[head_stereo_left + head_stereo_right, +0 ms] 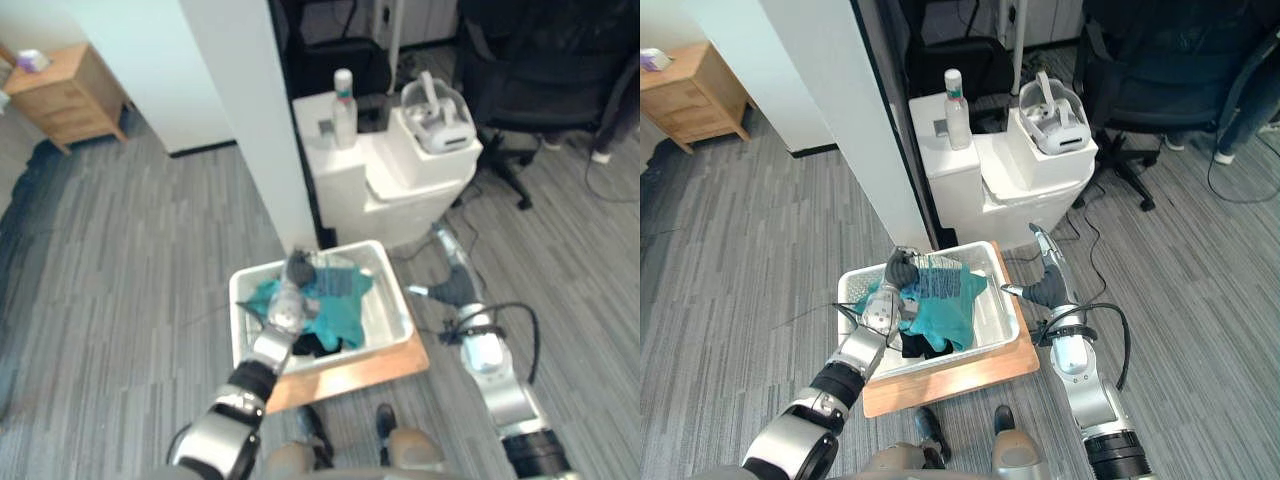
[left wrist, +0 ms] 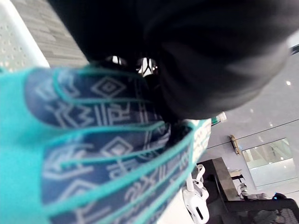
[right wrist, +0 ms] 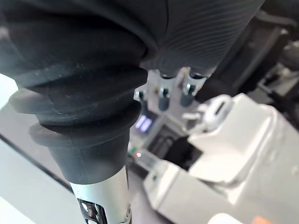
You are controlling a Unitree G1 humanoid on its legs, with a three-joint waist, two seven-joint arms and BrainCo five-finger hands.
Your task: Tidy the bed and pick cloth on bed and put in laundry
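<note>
Teal cloth (image 1: 940,312) heaped in white laundry basket (image 1: 1005,315) on wooden board (image 1: 960,385), left wrist view bringing out its navy patterned bands pressed against left hand (image 1: 898,272), grip impossible to tell, eye views showing right hand (image 1: 1045,285) relaxed, fingers straight, just beside basket.

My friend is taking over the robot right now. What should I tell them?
Left hand: low over the white basket, right against the teal cloth; I cannot tell whether it grips it.
Right hand: open, holding nothing, in the air beside the basket's right side.
Things: the teal cloth lies in the basket on top of a black cloth; the basket sits on a wooden board.
Done: cloth is in the laundry basket.
Left: check the left hand's hold, let go, lift it out. The bed's state cannot be judged from here.
</note>
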